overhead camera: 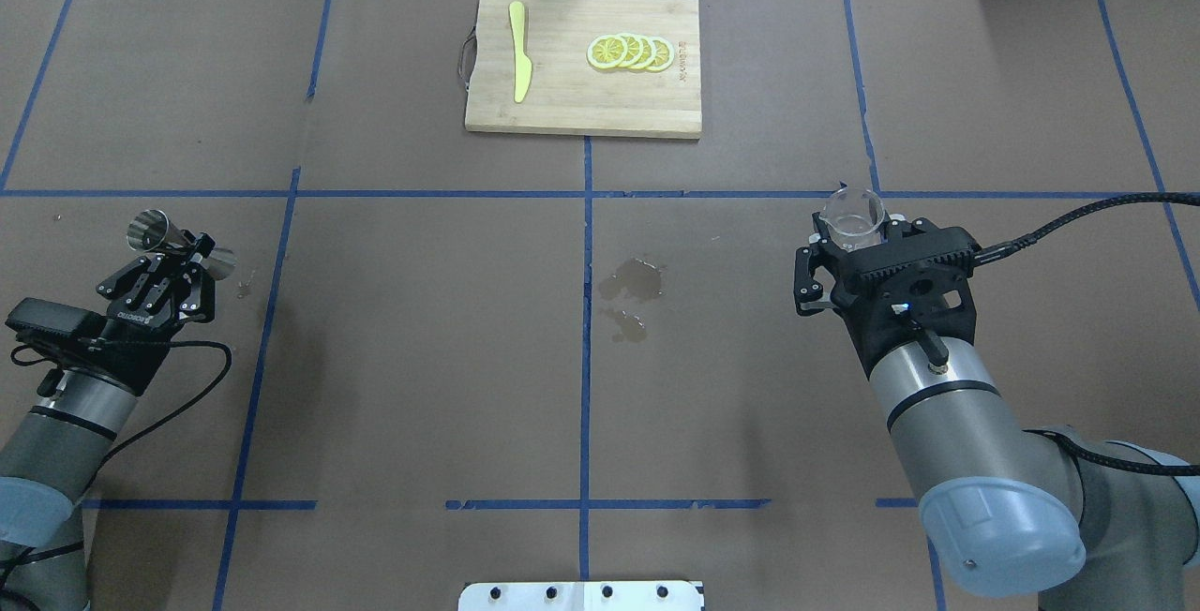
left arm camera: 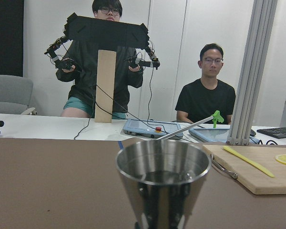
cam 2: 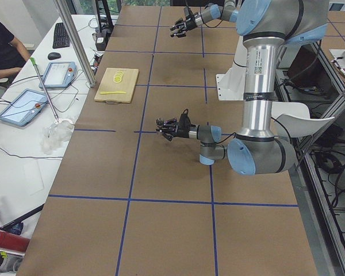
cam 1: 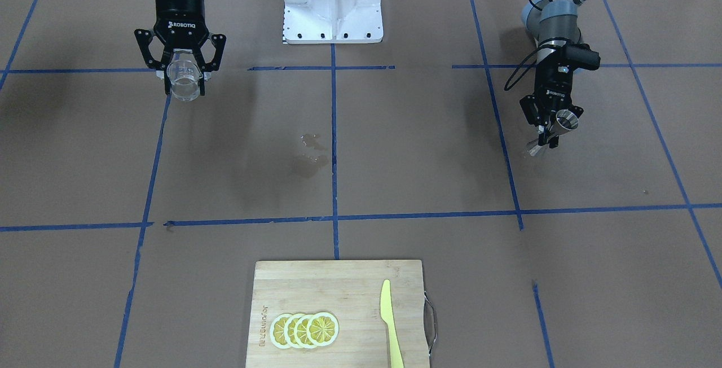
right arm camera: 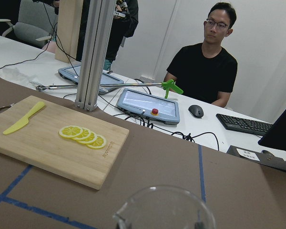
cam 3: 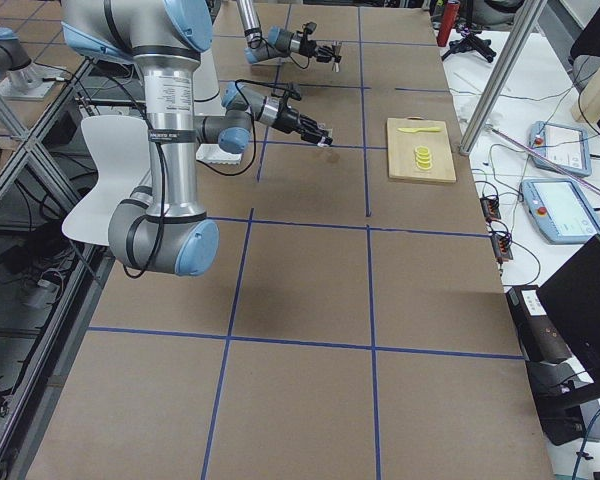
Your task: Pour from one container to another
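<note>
My right gripper (overhead camera: 855, 234) is shut on the clear glass cup (overhead camera: 851, 217), held above the table at the right with its mouth up. In the front-facing view the cup (cam 1: 185, 80) sits between that gripper's (cam 1: 185, 87) fingers, and its rim (right arm camera: 164, 210) fills the bottom of the right wrist view. At the far left my left gripper (overhead camera: 192, 250) is shut on the waist of the steel jigger (overhead camera: 150, 230). The jigger (cam 1: 566, 121) is held off the table and looks tilted. Its open cone (left arm camera: 162, 176) faces the left wrist camera. The two containers are far apart.
A wet spill (overhead camera: 637, 283) marks the paper at the table's middle. A wooden cutting board (overhead camera: 581, 114) at the far edge carries lemon slices (overhead camera: 630, 52) and a yellow knife (overhead camera: 518, 63). People are beyond the far edge, by a side table.
</note>
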### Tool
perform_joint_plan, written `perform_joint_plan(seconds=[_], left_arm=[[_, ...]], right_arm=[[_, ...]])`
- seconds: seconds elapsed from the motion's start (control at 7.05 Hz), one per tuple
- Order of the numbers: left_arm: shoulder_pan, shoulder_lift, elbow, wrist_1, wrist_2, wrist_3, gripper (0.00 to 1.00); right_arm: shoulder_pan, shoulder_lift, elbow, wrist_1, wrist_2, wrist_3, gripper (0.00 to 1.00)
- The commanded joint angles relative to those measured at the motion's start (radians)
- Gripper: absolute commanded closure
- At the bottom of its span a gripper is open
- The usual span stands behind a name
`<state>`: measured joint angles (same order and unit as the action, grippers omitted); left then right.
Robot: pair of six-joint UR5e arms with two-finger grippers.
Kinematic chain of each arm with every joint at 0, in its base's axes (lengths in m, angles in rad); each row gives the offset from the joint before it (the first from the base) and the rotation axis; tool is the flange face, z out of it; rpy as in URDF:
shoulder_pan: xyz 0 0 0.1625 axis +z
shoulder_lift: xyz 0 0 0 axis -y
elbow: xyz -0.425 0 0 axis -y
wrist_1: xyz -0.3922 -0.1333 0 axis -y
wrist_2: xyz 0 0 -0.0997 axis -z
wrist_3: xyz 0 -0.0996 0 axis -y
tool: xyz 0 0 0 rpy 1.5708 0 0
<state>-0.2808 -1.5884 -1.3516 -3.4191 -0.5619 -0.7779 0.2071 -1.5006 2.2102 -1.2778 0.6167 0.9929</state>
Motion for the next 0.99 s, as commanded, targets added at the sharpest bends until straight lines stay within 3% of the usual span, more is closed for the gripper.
perform_joint_plan(seconds=[0.0, 0.28, 0.85], left_arm=[[0.011, 0.033, -0.001, 0.001, 0.005, 0.054, 1.00], [0.043, 0.103, -0.003, 0.000, -0.007, 0.039, 1.00], [0.072, 0.137, -0.007, -0.002, -0.070, -0.038, 1.00]], right_arm=[[0.000, 0.000, -0.001, 0.000, -0.002, 0.001, 1.00], [-0.002, 0.000, -0.003, 0.000, -0.002, 0.003, 1.00], [-0.003, 0.002, -0.026, 0.000, 0.000, 0.030, 1.00]])
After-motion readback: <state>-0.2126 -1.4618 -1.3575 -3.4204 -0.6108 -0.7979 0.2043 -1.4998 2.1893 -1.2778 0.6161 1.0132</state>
